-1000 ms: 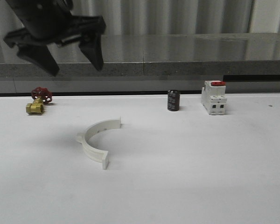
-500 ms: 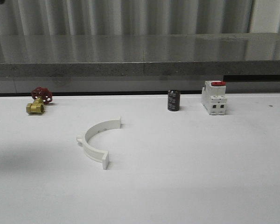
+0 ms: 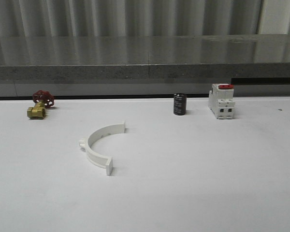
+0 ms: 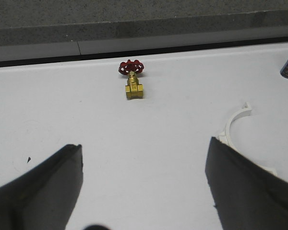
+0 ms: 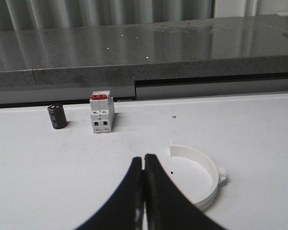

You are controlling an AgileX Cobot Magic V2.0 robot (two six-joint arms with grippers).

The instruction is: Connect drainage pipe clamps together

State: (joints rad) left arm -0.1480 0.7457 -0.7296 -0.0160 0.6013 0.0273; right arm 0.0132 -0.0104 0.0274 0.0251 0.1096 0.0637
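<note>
Left claw (image 4: 144, 143) hangs above the tabletop (image 3: 208, 183) with its dark fingers spread wide and nothing between them. The right claw (image 5: 143, 160) is pressed fully closed, also empty. Neither clamp piece is held, so the job looks to be at its opening step: reaching for the parts. The left half (image 3: 93, 150) lies on the white tabletop in front of the valve (image 3: 38, 105), its curve bulging toward the robot's left and its mouth facing right. In the left wrist view it sits just beside one finger. The right half (image 5: 197, 154) lies just ahead of the closed right claw, nearer the robot than the breaker (image 5: 102, 114), with its mouth facing the other way. How far apart the halves lie I cannot tell, since no view takes in both. Both are smooth, stiff-looking white plastic, each a wide thin band bent into a semicircle. Each has squared ends and a small tab on the outer curve. Next, the right claw would likely need to open, each claw take a band across its thin wall, and the squared ends be lined up squarely to mate. On so slick a surface the light arcs may skid or tip when touched. A black cylinder (image 3: 179, 104) stands beside the breaker.
</note>
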